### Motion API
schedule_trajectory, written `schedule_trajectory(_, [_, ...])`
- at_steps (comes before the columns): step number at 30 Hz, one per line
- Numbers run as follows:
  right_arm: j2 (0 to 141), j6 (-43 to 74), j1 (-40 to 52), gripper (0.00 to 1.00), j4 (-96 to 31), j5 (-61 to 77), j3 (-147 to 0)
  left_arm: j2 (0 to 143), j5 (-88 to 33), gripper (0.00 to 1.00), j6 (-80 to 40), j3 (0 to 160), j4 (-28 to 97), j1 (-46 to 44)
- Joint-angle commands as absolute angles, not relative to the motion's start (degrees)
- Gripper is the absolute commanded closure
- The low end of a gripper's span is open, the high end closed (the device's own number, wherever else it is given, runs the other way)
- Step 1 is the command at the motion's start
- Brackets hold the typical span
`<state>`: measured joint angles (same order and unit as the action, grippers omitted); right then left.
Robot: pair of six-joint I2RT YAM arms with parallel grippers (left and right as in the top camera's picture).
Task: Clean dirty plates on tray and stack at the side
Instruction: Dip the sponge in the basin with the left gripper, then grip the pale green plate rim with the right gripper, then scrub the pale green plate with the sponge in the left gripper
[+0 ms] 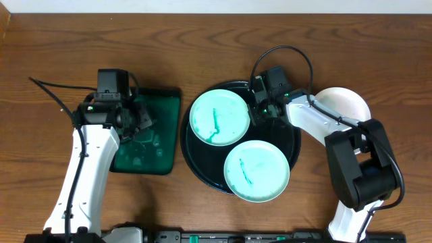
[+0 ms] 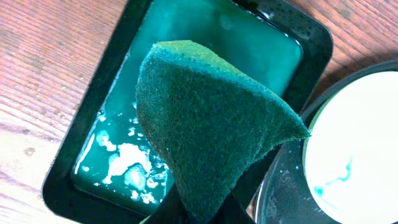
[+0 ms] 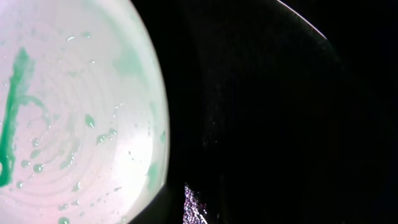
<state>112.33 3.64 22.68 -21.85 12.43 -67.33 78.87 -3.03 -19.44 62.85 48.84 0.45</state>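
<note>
- The far plate (image 1: pixel 218 118) and the near plate (image 1: pixel 256 171) both lie on the black tray (image 1: pixel 297 145), touching or almost touching each other. Both carry teal-green smears, so I judge neither is cleaned yet.
- A third, white plate (image 1: pixel 347 101) sits off the tray on the surface (image 1: pixel 54 54) to the right, partly under my right arm. It looks clean, and I take it as the start of the stack.
- The left fingers (image 1: pixel 135 121) are clamped on a dark green sponge (image 2: pixel 211 124) and hang over the green tray (image 2: pixel 81 168) at the left. That tray holds teal liquid with pale foam, so the pose reads as wetting the sponge before scrubbing.
- The right fingers (image 1: pixel 260 104) sit low at the far plate's right edge, over the black tray's far side, probably to steady or lift that plate.
- The right wrist view shows only plate and glossy black, so I cannot tell whether those fingers are open or closed.
- Both the plate and the tray look wet, so the plate may slip in a pinch.
</note>
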Motion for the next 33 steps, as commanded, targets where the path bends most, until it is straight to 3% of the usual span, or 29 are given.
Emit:
schedule_trajectory(1, [110.3, 4.05, 22.46, 0.82, -22.83, 12.43, -67.4, 79.0, -3.44, 0.93, -18.83, 63.66, 48.75, 0.03])
schedule_trajectory(9, [102.69, 0.1, 23.4, 0.76, -23.29, 16.23, -67.4, 79.0, -2.76, 0.93, -18.0, 63.66, 47.88, 0.03])
schedule_trajectory(14, [105.25, 0.14, 25.19, 0.61, -23.09, 15.42, -67.4, 79.0, -3.64, 0.93, -18.02, 63.66, 47.79, 0.01])
schedule_trajectory(18, [110.02, 0.67, 25.76, 0.61, -21.65, 13.85, -67.4, 79.0, -3.88, 0.93, -18.0, 63.66, 47.72, 0.01])
schedule_trajectory(21, [113.01, 3.16, 25.69, 0.7, -21.67, 11.88, -67.4, 79.0, -4.64, 0.93, -18.02, 63.66, 47.68, -0.32])
schedule_trajectory(22, [113.47, 3.07, 25.58, 0.86, -22.15, 11.77, -67.4, 79.0, -5.08, 0.93, -18.02, 63.66, 47.64, -0.8])
schedule_trajectory(23, [113.51, 2.98, 25.47, 0.96, -22.65, 11.4, -67.4, 79.0, -5.19, 0.93, -18.02, 63.66, 47.51, -1.21])
schedule_trajectory(24, [113.43, 3.27, 25.23, 0.99, -22.72, 11.68, -67.4, 79.0, -5.19, 0.93, -18.02, 63.66, 47.07, -2.07])
schedule_trajectory(33, [111.96, 4.58, 25.45, 0.99, -23.59, 15.16, -67.4, 84.36, -8.14, 0.93, -23.97, 63.66, 36.29, -13.56])
